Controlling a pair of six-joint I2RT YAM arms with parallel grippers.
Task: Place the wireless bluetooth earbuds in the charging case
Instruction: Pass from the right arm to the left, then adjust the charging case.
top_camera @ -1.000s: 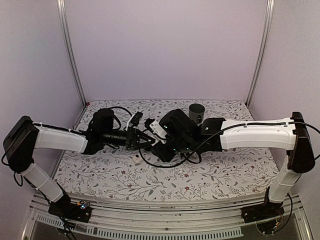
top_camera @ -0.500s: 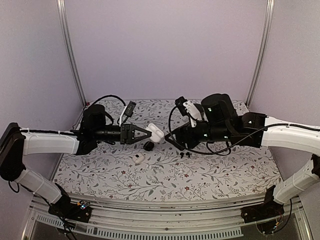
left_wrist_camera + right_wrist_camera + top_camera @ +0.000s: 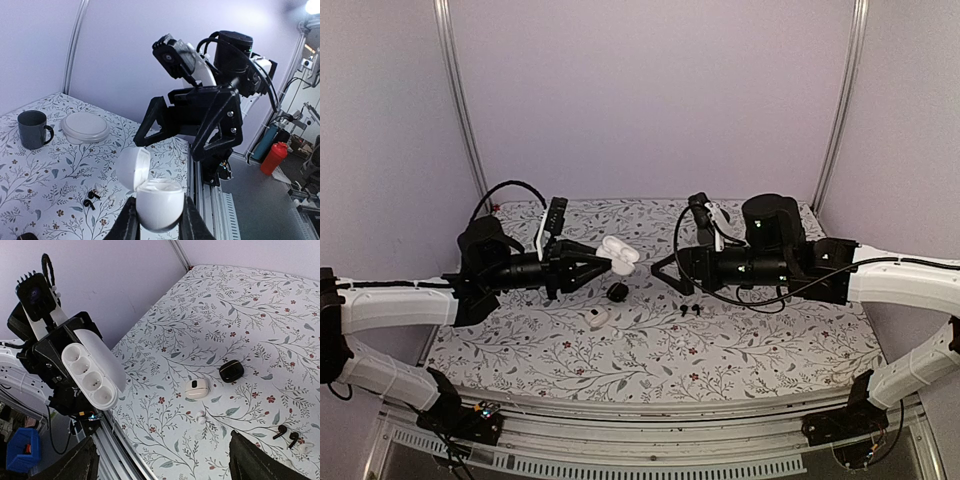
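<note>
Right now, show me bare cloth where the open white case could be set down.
Bare cloth lies near the front edge, right of the black earbuds. Crowded: the middle, with the black case and small white case.

**Both arms raised, grippers nose to nose**

Your L arm (image 3: 395, 302) comes in from the left side, forearm approx. level, wrist lifted off the table; L gripper (image 3: 608, 262) points right toward centre; its fingers (image 3: 127, 222) are clamped tight on the white charging case (image 3: 618, 251), held up in the air. Your R arm (image 3: 910, 280) stretches in from the right side, also approx. horizontal; R gripper (image 3: 662, 274) points left, jaws spread wide w/ nothing btwn them; in the R wrist view its fingers (image 3: 65, 465) sit at the two lower corners. The grippers face each other across the middle, near but apart.
</note>
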